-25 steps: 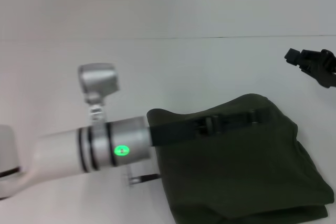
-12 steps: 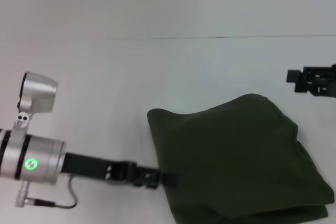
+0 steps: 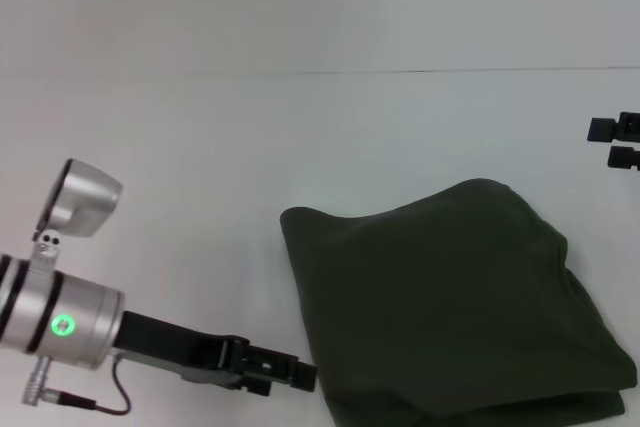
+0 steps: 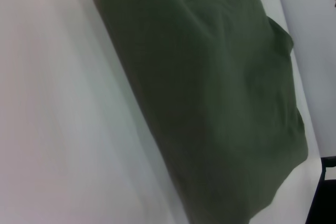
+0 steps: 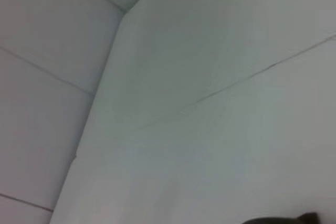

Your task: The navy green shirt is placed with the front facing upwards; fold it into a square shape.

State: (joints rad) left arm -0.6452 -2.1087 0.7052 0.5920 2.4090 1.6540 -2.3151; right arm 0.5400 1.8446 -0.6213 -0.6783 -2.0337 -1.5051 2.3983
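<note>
Starting at the left of the head view, our left claw (image 3: 295, 375) sits low over the white worktop (image 3: 200, 147), its tip just beside the near left edge of the navy green shirt (image 3: 450, 297); it is open, but we cannot tell whether it touches the cloth. The shirt lies to the right of centre as a rough, thick, folded bundle with the layers stacked unevenly along its right side, and no lettering or collar shows. The left wrist view gives us only the same dark cloth (image 4: 210, 98) lying on the pale surface. At the far right edge our right claw (image 3: 622, 142) hangs above the worktop, well apart from the shirt, with its two fingers parted and nothing between them. We judge the folding close to finished, though the outline is more rounded than square. The risk from here is that a low claw near that left edge snags a layer and drags the fold open, or that the loose layers on the right slump apart
</note>
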